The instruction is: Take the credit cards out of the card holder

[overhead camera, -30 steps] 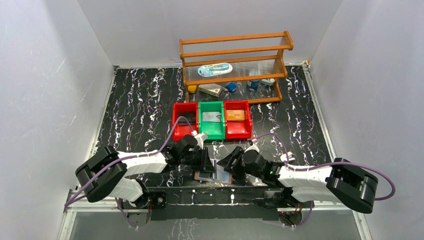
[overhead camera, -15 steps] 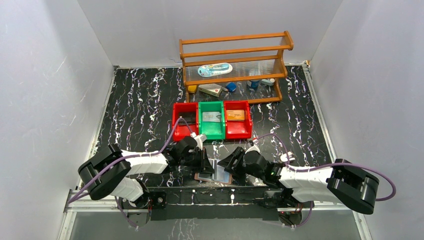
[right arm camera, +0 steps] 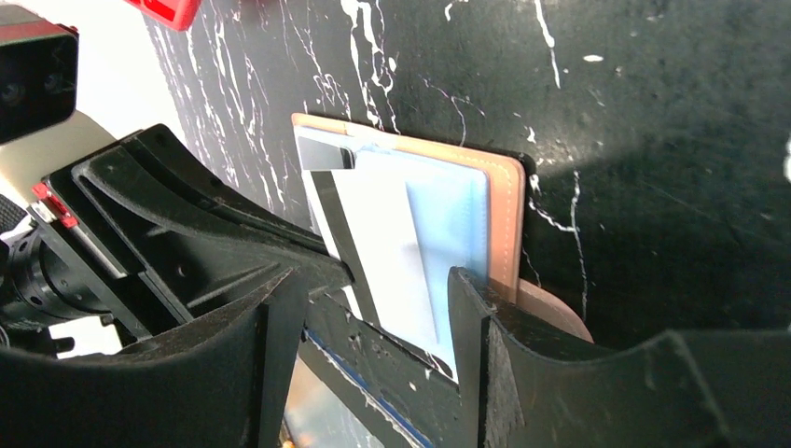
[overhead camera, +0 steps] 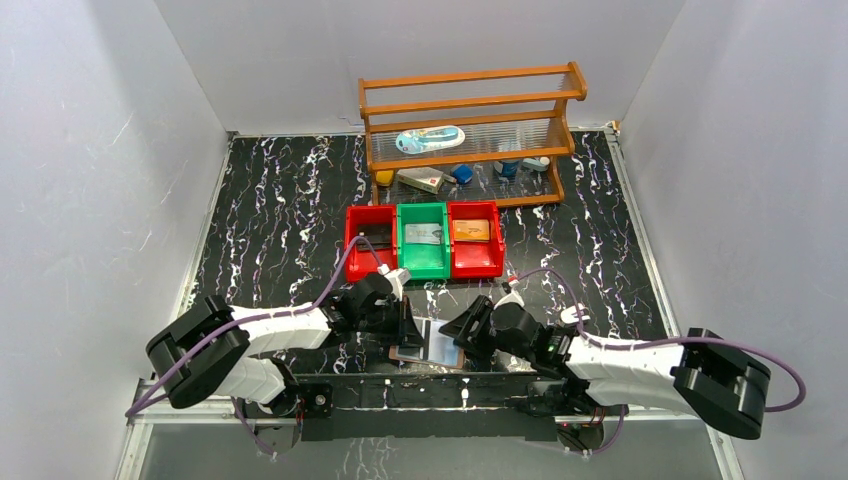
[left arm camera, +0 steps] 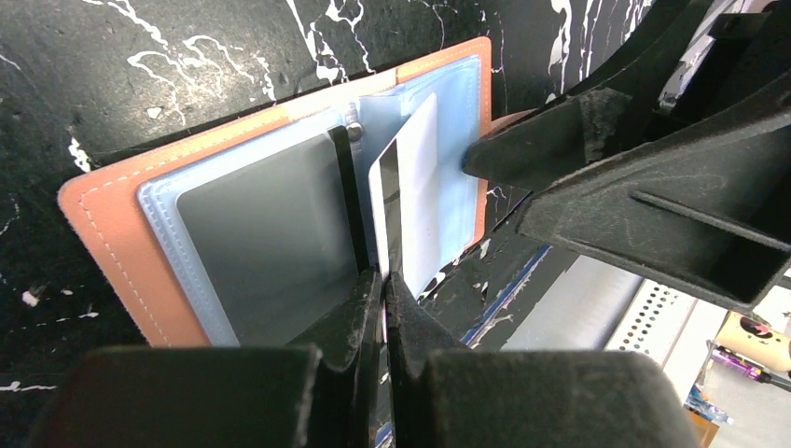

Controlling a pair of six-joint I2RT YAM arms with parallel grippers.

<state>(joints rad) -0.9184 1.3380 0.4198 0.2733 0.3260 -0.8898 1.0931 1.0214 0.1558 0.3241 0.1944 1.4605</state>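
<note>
The card holder lies open near the table's front edge, pinkish-orange leather with clear blue sleeves. A white credit card with a black stripe sticks up out of a sleeve. My left gripper is shut on the card's near edge. My right gripper stands open over the holder's right half. One of its fingertips rests on the sleeve's edge. From above, the left gripper and the right gripper flank the holder.
Three bins stand in a row behind the holder: red, green with a grey card, red with an orange card. A wooden rack with small items stands at the back.
My left gripper has closed on the white card. The right arm's elbow has shifted a little outward; its gripper stays on the holder.
</note>
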